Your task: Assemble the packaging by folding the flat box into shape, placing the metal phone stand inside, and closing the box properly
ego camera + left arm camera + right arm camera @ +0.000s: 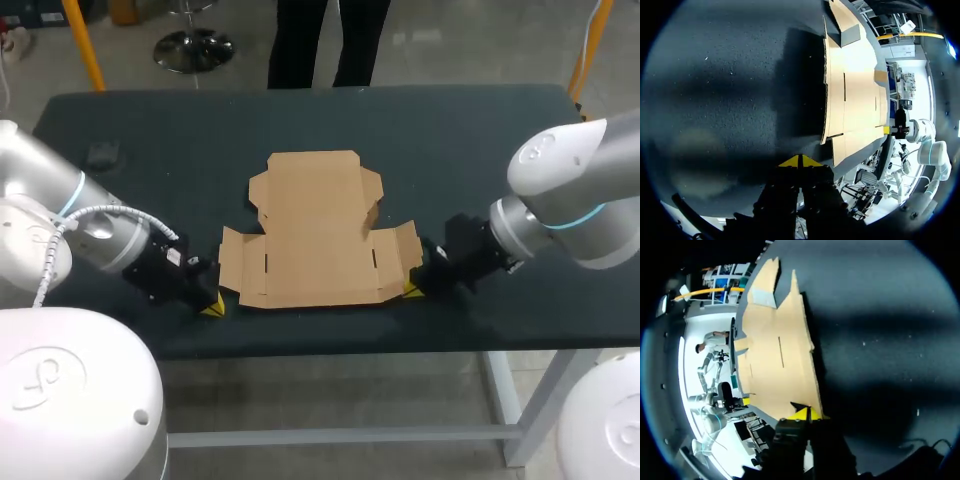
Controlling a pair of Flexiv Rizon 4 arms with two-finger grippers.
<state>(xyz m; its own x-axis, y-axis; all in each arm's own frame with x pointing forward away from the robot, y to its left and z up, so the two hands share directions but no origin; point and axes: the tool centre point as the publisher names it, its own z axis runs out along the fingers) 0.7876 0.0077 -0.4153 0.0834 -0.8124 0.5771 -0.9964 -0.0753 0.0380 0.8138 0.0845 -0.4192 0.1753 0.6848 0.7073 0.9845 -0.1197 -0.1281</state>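
Note:
A flat brown cardboard box blank (pixel 318 231) lies unfolded at the table's middle, flaps spread to both sides. My left gripper (pixel 211 305) rests low on the table at the blank's front left corner, fingers shut with nothing between them; in the left wrist view its yellow tips (pixel 800 161) meet just short of the cardboard (pixel 855 95). My right gripper (pixel 411 290) sits at the blank's front right corner, also shut; in the right wrist view its tips (pixel 803 414) touch the cardboard's (pixel 775 355) edge. No metal phone stand shows in any view.
The dark table (pixel 470 140) carries a small dark object (pixel 102 154) at its back left. Bare surface lies behind and to both sides of the blank. The front edge runs close under both grippers.

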